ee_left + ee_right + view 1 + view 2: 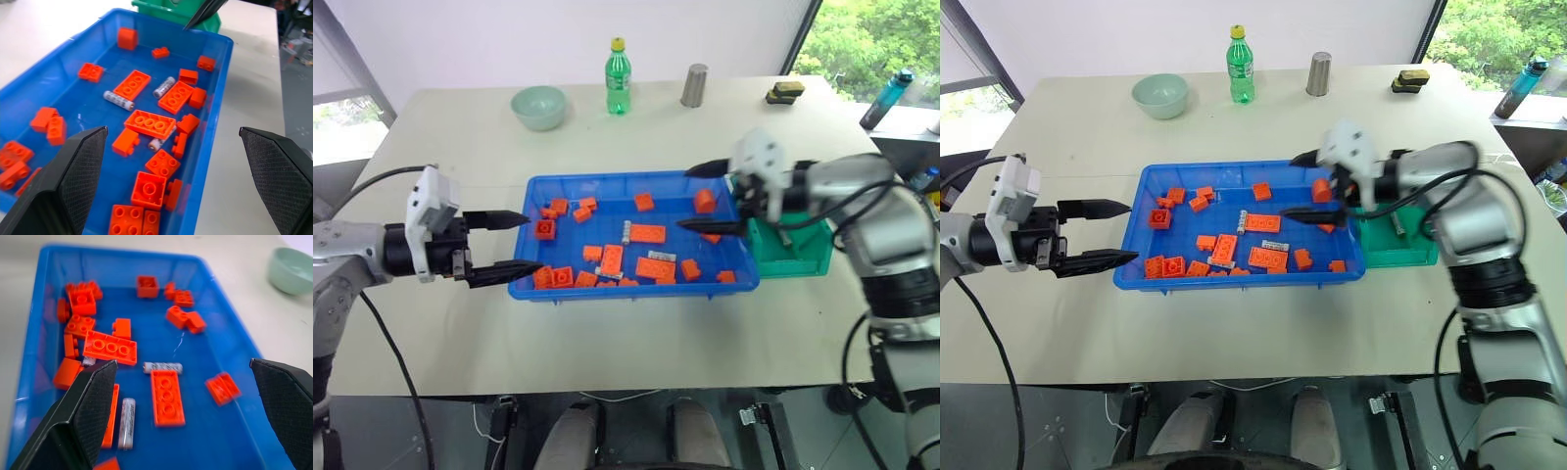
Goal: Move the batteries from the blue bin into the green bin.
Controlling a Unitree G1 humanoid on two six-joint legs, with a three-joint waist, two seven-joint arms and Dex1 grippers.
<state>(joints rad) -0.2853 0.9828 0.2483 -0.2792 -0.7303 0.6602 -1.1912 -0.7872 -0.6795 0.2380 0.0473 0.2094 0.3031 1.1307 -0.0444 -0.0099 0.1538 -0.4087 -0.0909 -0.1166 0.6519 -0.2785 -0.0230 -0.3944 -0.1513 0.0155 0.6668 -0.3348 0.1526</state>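
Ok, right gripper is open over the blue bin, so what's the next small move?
Probably lower the right gripper onto the battery lying crosswise just above the long orange brick, then close. Its fingers stand wide with nothing between them, that battery lies clear on the blue bin floor, and the green bin sits close beside.

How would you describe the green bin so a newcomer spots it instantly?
Find the wide blue bin mid-table. Touching its end on the robot's right is the green bin, a small deep teal box. The pale green bowl is round and stands far off.
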